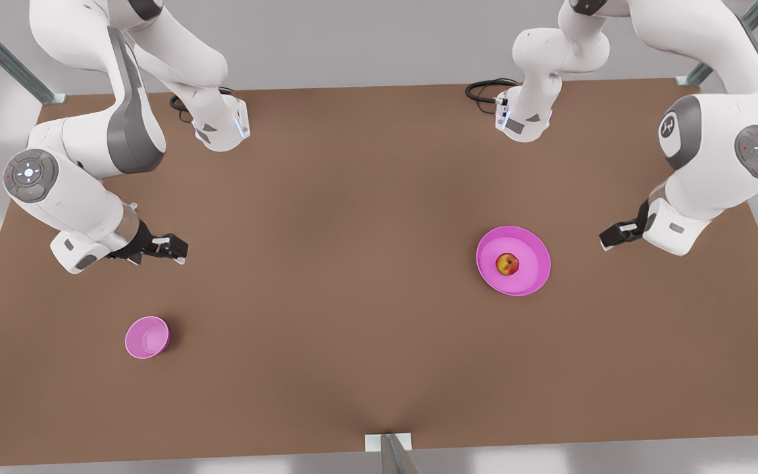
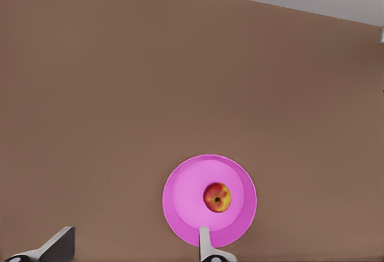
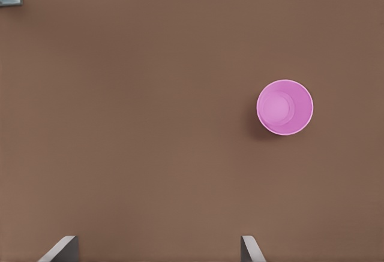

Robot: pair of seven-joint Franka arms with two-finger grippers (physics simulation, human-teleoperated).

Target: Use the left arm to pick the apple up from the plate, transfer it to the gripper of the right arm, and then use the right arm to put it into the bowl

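Both arms (image 1: 83, 151) have glossy white shells with dark grey bands at the joints. Round grey caps (image 1: 30, 174) carry small lit buttons. Black cables (image 1: 484, 91) loop near the bases. Each gripper (image 1: 167, 249) is black, with pale grey fingers (image 2: 60, 245).

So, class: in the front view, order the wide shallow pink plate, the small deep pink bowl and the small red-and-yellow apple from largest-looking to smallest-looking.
1. Wide shallow pink plate
2. Small deep pink bowl
3. Small red-and-yellow apple, resting on the plate
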